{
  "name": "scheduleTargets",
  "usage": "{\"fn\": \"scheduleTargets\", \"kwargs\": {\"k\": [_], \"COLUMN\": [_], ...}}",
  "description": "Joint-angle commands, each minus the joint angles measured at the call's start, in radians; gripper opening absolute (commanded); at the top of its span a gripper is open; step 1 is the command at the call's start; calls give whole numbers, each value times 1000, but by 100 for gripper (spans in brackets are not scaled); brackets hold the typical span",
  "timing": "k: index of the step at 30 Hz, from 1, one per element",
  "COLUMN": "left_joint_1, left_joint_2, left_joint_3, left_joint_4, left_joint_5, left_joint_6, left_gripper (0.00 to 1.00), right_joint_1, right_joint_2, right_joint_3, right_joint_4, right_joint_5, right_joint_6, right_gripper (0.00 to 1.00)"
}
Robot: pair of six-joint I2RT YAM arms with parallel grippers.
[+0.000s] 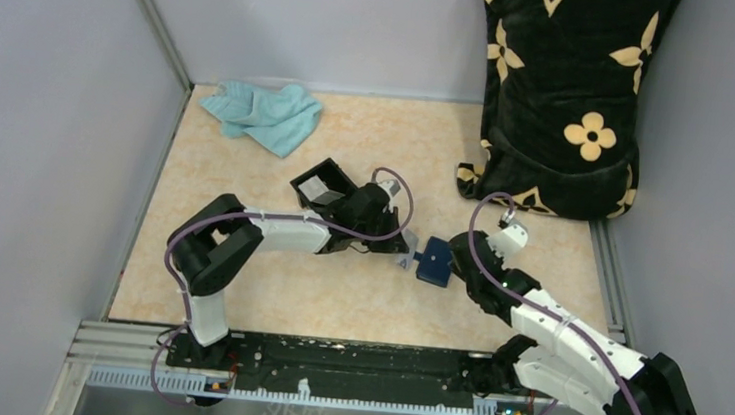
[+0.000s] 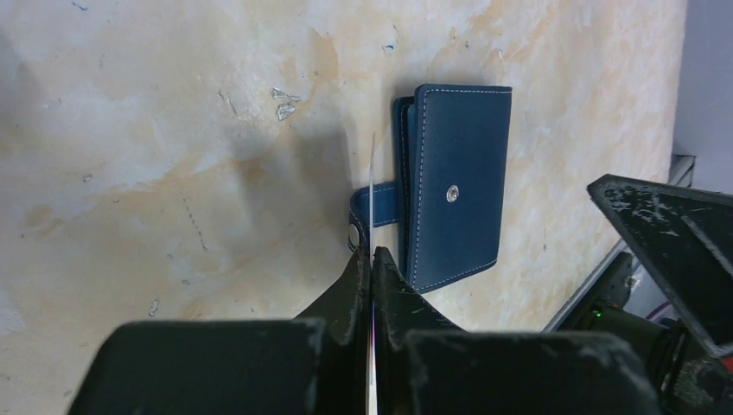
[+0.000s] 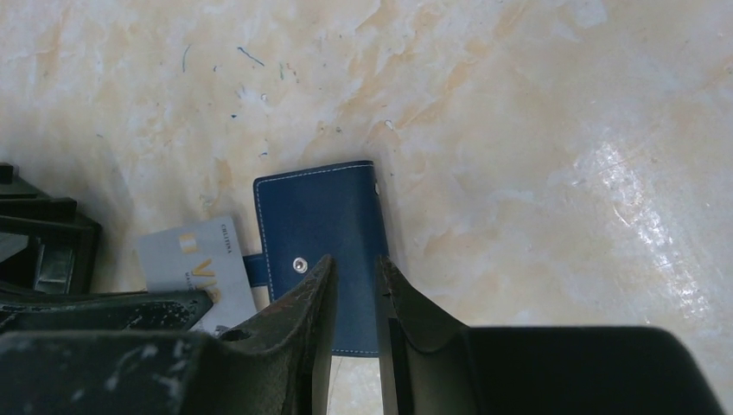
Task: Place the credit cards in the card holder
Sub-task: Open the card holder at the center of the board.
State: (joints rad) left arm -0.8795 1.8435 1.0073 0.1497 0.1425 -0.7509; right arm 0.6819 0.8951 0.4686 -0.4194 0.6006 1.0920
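— The left arm reaches across the marbled table [image 1: 355, 307], the left claw [image 2: 370, 252] pinched shut on a pale card [image 3: 186, 255].
— And the wallet [image 3: 320, 216]?
— It lies flat mid-table, with the card at its 9 o'clock, by the tab. The right claw [image 3: 354, 264], narrowly parted, sits over its edge. From the wallet, a black box [image 1: 320, 185] is at 10, a blue cloth [image 1: 261, 113] at 11 and a flowered bag [image 1: 564, 94] at 1.

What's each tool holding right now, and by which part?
Left tool pinches a credit card by one end, the rest sticking out toward the card holder. Right tool seems to hold nothing: jaws apart over the card holder.
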Motion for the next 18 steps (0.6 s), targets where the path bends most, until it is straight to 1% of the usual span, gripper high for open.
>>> {"fn": "scheduleTargets", "kwargs": {"k": [1, 8, 18], "left_joint_1": [19, 34, 46], "left_joint_2": [-3, 23, 62], "left_joint_3": [-22, -28, -14], "left_joint_4": [71, 118, 132], "left_joint_5": [83, 166, 202], "left_joint_6": [-24, -39, -49], "left_gripper": [0, 0, 0], "right_joint_1": [-27, -60, -103], "right_joint_2": [23, 69, 114], "right_joint_3": [-15, -42, -63], "right_joint_4": [61, 109, 164], "right_joint_5": [-9, -34, -70], "right_joint_6": [-13, -20, -45], "right_gripper": [23, 23, 23]}}
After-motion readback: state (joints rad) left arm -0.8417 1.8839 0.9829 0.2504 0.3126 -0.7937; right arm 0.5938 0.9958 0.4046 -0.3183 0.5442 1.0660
